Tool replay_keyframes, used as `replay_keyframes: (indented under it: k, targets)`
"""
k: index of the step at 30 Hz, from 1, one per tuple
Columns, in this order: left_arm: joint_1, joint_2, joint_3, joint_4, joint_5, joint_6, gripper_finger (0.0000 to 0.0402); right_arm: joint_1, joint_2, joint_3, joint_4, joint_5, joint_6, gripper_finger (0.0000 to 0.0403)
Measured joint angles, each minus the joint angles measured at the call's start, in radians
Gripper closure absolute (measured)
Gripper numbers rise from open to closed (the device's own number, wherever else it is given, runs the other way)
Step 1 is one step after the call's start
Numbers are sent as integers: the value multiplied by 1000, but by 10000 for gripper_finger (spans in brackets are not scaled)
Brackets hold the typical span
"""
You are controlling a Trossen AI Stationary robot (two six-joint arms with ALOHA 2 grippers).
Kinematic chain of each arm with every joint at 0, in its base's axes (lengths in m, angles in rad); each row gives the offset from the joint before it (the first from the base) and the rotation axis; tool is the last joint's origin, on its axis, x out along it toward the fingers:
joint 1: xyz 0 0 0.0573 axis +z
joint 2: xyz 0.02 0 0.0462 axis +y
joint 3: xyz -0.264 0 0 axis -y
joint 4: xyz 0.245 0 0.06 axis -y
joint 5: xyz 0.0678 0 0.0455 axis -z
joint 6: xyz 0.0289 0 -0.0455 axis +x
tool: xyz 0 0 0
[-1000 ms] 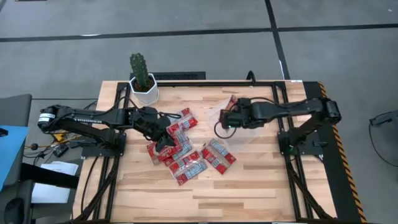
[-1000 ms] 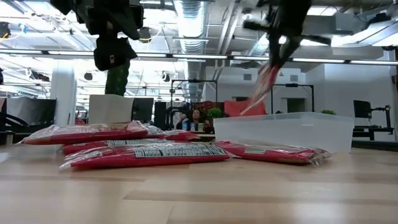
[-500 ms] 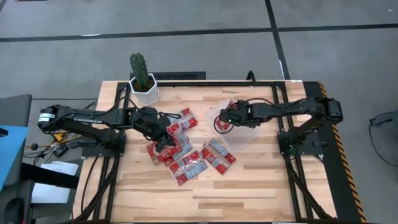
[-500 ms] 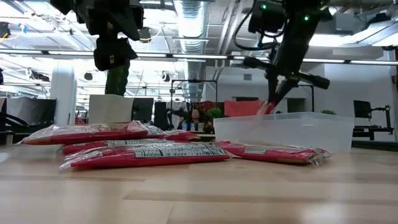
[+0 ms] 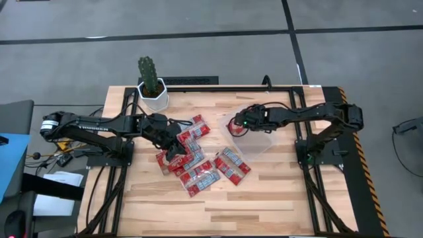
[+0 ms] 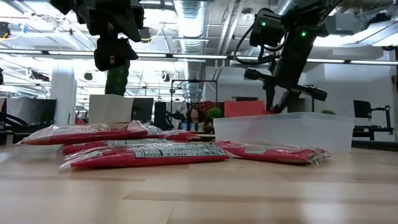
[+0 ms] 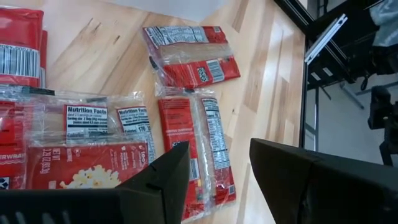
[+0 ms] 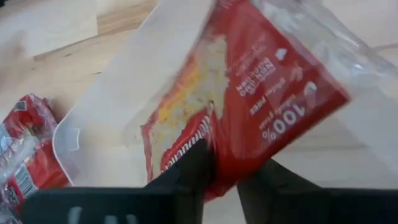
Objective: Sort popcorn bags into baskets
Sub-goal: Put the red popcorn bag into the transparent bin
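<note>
Several red popcorn bags (image 5: 192,157) lie flat in a loose pile mid-table, seen also in the low view (image 6: 143,155) and the left wrist view (image 7: 193,143). My left gripper (image 5: 173,142) hovers open above that pile (image 7: 217,180), touching nothing. The clear plastic tray (image 5: 261,140) stands right of the pile (image 6: 283,130). My right gripper (image 5: 233,125) reaches down at the tray's left end (image 6: 273,104), letting go of one red bag (image 8: 249,93). My right gripper is opening its two fingers around the red bag at one edge (image 8: 217,149), beside the yellowish picture. The fingers (image 8: 186,171) come from above, slanting down into the tray. The bag stretches away from the fingers, tilted, within the tray's walls (image 8: 124,81).
A white pot with a cactus (image 5: 152,86) stands at the table's far left corner (image 6: 112,102). One bag (image 5: 231,164) lies just in front of the tray. Bare wood runs along the near edge (image 5: 264,205). Black frame rails border the table (image 5: 304,165).
My right gripper has moved down, carrying its bag from a raised, tilted position above the tray down inside the tray's walls. The left arm and the pile have kept still.
</note>
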State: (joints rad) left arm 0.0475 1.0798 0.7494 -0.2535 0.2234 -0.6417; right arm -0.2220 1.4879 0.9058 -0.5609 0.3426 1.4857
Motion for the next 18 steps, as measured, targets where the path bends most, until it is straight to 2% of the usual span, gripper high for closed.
replay_keyframes:
  k: [11,18]
  targets:
    - [0,0,0,0,-15,9,244,-45,-2,2,-1,-34,-54,194]
    - [0,0,0,1,-25,9,244,-49,-74,49,-14,-40,-107,174]
